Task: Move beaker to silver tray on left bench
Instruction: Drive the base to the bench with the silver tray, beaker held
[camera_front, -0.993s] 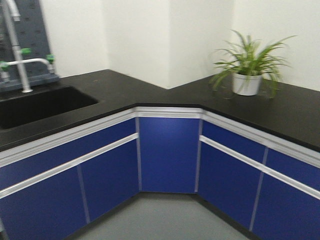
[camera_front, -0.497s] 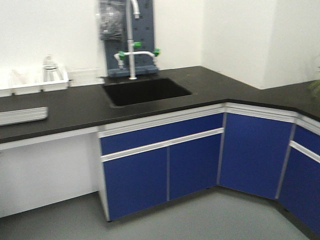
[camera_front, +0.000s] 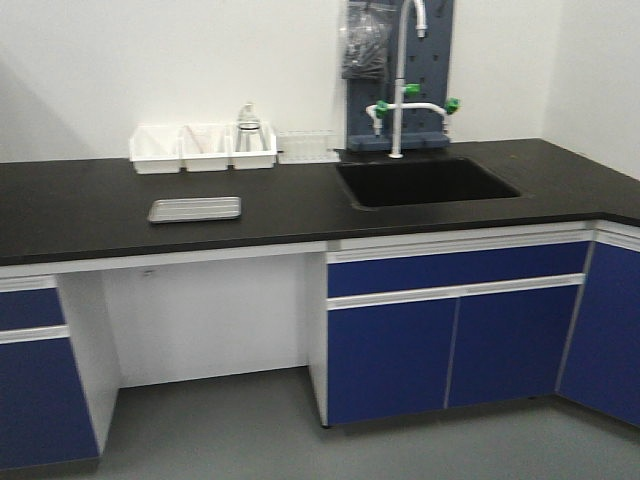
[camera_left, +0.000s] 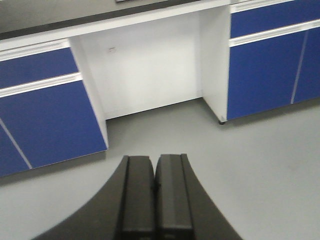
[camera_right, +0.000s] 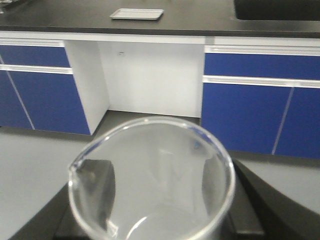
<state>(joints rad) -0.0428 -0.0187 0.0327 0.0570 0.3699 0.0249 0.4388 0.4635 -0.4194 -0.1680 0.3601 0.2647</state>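
Note:
The clear glass beaker (camera_right: 150, 185) fills the lower part of the right wrist view, upright, its spout at the left, held between the black fingers (camera_right: 247, 200) of my right gripper (camera_right: 152, 215), which is shut on it. The flat silver tray (camera_front: 195, 209) lies on the black bench top left of the sink; the right wrist view shows the silver tray (camera_right: 137, 14) far ahead and above. My left gripper (camera_left: 155, 195) points at the grey floor, its two black fingers pressed together with nothing between them. Neither arm shows in the front view.
A black sink (camera_front: 425, 182) with a white tap (camera_front: 400, 80) sits right of the tray. White bins (camera_front: 205, 148) holding a glass flask (camera_front: 248, 128) line the back wall. Blue cabinets (camera_front: 455, 340) flank an open knee space (camera_front: 210, 320) under the bench.
The front view has swung left: the corner with the potted plant left the frame, the sink slid right, and the tray and white bins came fully into view.

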